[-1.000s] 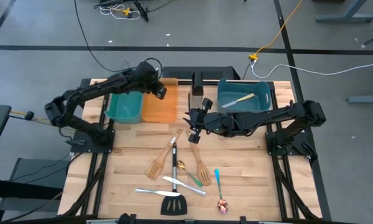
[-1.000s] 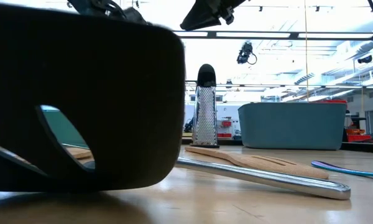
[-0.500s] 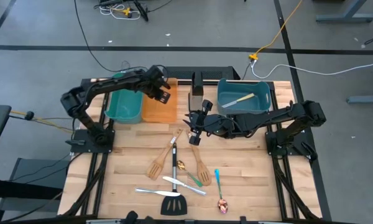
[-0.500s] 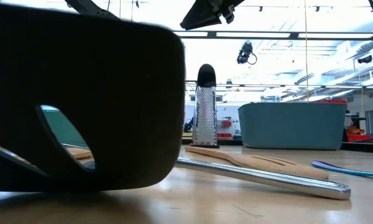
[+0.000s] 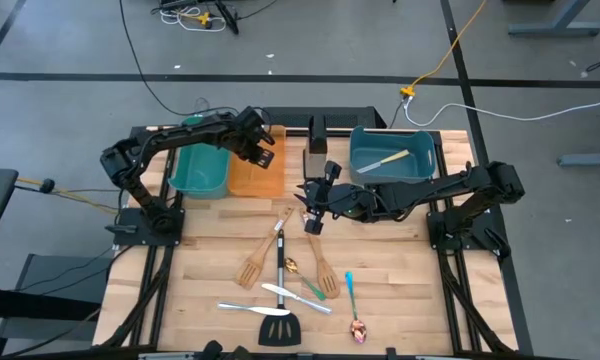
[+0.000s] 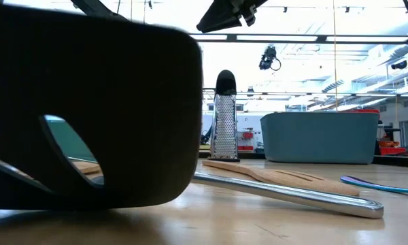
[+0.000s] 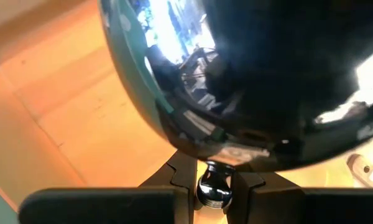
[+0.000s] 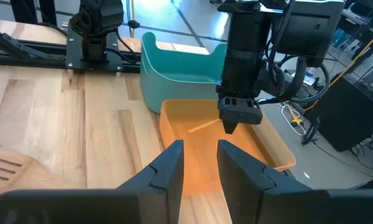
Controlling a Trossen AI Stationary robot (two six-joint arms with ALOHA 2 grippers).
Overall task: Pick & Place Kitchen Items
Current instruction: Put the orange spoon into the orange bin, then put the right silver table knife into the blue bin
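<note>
While the left gripper is hanging over the orange bin, it is clenching the thin steel stem of a dark, shiny ladle-like utensil, whose bowl is filling the left wrist view. The right gripper is waiting near the table's middle beside the orange bin, its fingers standing apart and grasping nothing. A knife is lying in the blue bin. The other utensils are lying loose on the front of the table: wooden spatulas, a black turner, knives and spoons.
</note>
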